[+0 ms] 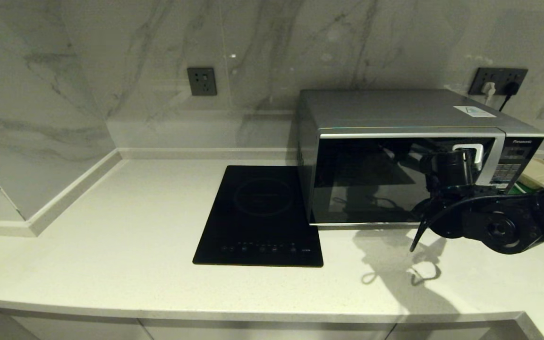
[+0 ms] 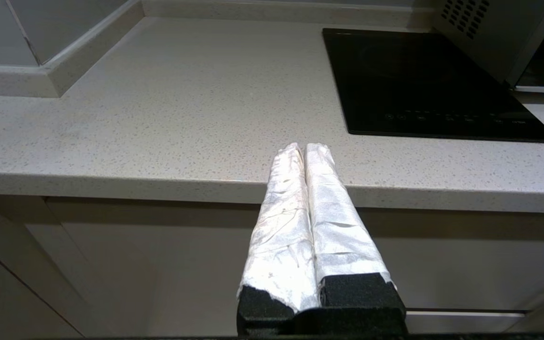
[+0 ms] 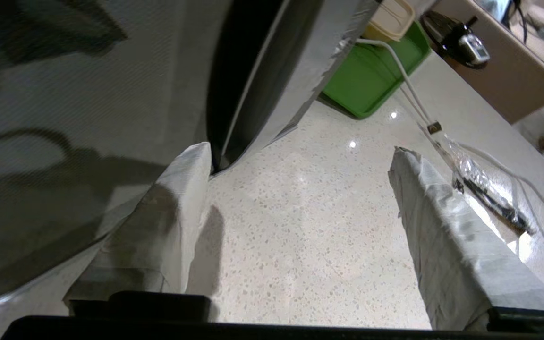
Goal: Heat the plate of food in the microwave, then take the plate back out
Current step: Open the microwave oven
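Note:
The silver microwave (image 1: 395,165) stands at the back right of the counter, and its dark glass door looks shut in the head view. My right arm (image 1: 498,226) reaches in front of its right half, well above the counter. In the right wrist view my right gripper (image 3: 300,150) is open with nothing between its white-wrapped fingers (image 3: 423,198). One of them is close beside the microwave (image 3: 88,118) door. The plate of food is out of view. My left gripper (image 2: 305,147) is shut and empty, parked above the counter's front edge.
A flat black induction cooktop (image 1: 260,217) lies left of the microwave. A green tray (image 3: 371,80) with a beige tray (image 3: 390,19) on it sits on the microwave's right. A white cable and a dark thing in clear plastic (image 3: 470,174) lie on the counter near the right gripper.

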{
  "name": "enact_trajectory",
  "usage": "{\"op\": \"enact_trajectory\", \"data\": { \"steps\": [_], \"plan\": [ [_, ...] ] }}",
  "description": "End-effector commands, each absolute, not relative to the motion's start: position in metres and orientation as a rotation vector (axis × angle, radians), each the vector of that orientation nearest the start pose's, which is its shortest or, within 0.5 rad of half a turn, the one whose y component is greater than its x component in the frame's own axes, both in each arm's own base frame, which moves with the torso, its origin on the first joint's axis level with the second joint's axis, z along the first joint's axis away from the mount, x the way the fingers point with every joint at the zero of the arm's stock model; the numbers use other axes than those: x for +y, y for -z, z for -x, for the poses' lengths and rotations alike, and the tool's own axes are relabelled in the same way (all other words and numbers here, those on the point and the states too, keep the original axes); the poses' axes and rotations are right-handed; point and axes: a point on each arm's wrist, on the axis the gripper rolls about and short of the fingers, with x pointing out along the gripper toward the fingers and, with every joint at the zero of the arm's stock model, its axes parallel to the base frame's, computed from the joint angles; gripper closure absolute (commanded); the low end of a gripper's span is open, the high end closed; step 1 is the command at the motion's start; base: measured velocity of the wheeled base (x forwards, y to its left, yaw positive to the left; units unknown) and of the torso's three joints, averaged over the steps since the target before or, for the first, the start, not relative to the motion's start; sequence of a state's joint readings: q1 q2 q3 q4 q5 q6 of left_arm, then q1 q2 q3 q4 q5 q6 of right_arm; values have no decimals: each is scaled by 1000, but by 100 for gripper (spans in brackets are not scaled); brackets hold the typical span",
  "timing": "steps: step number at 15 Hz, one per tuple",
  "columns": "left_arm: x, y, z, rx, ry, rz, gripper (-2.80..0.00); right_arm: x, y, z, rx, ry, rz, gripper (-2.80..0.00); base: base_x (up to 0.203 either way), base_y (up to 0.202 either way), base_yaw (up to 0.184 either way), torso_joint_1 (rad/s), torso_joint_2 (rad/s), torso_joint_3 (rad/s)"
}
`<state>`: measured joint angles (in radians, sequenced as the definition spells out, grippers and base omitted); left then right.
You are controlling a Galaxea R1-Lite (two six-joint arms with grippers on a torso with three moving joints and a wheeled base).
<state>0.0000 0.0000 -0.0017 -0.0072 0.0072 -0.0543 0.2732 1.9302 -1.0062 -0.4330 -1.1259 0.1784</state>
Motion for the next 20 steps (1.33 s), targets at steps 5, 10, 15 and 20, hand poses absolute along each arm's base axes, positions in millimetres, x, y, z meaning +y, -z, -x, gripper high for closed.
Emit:
{"op": "enact_trajectory", "data": {
  "steps": [5,10,15,20],
  "plan": [
    [0,-77,23,-9,-7,55,0,67,-129,-361,316,910,140,-280,0,0,0,0,0,0],
    [0,-77,23,-9,-7,55,0,53,-130,-378,295,956,110,-280,0,0,0,0,0,0],
    [0,-77,23,-9,-7,55,0,39,-130,-384,288,995,90,-280,0,0,0,0,0,0],
    [0,-77,23,-9,-7,55,0,29,-131,-386,284,1020,78,-280,0,0,0,0,0,0]
  ]
}}
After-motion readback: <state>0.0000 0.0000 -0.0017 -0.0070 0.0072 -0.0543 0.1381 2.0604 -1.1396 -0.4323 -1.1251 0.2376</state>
